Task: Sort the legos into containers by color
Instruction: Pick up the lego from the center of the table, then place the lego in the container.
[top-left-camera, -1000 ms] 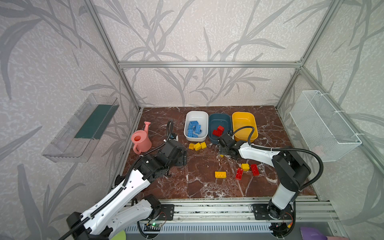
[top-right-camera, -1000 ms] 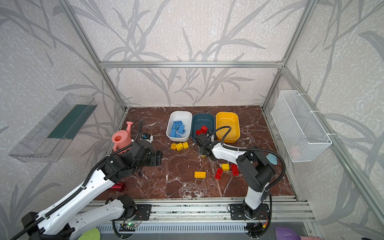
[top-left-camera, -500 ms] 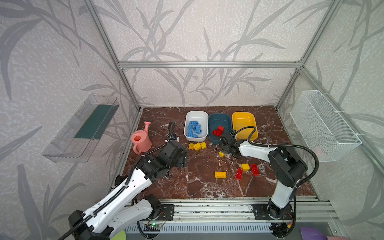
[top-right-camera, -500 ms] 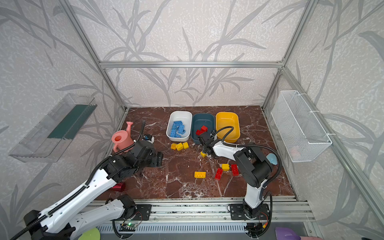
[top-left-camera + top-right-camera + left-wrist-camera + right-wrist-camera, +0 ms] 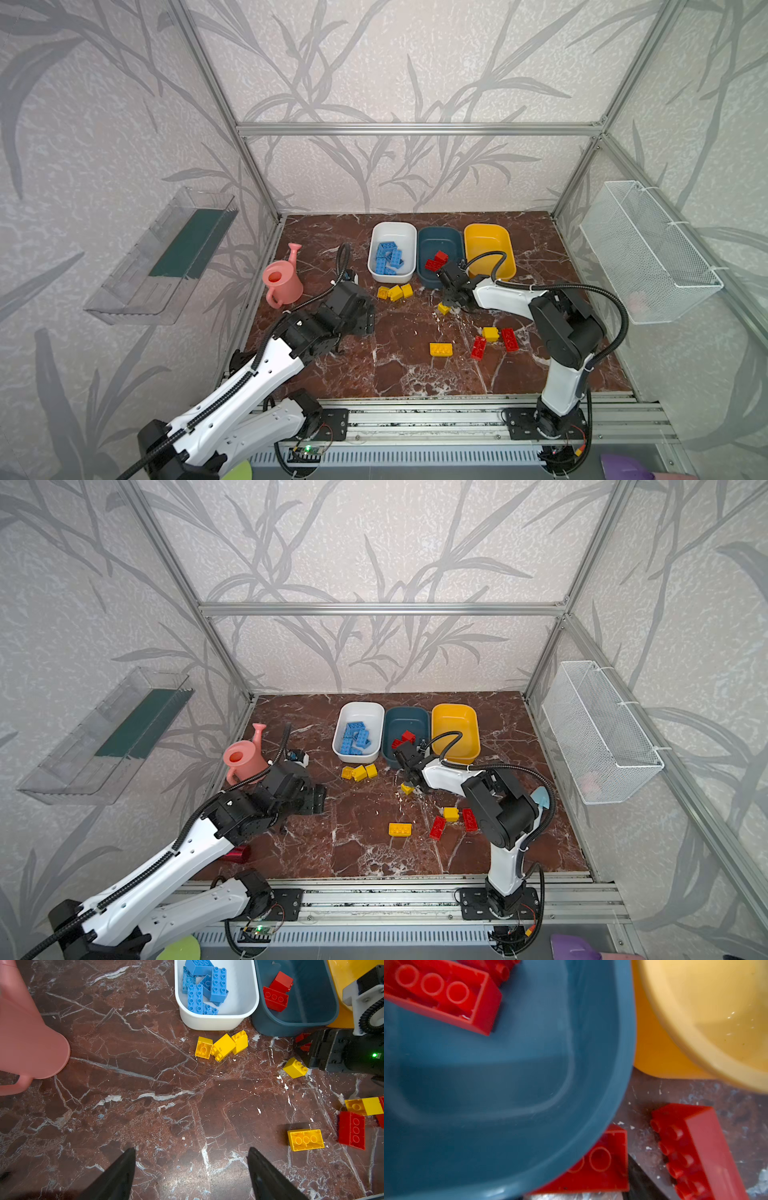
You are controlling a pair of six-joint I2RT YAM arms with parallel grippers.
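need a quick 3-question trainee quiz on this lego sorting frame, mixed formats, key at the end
1. True or false: the left tool is open and holds nothing.
2. Which tub holds the blue legos? A) white tub B) teal C) yellow
3. How many yellow legos lie clustered just outside the white tub?
Key: 1 true; 2 A; 3 three.

Red brick (image 5: 604,1159): blurred, partly hidden under teal tub (image 5: 508,1084) rim.
Right gripper (image 5: 454,302): fingertips hidden, grip unreadable.
Red object (image 5: 237,854), 7 o'clock on marble tabletop (image 5: 365,854): mostly under left arm (image 5: 187,845).
Pale item (image 5: 589,783) in wire basket (image 5: 602,729), 3 o'clock: too faint to name.
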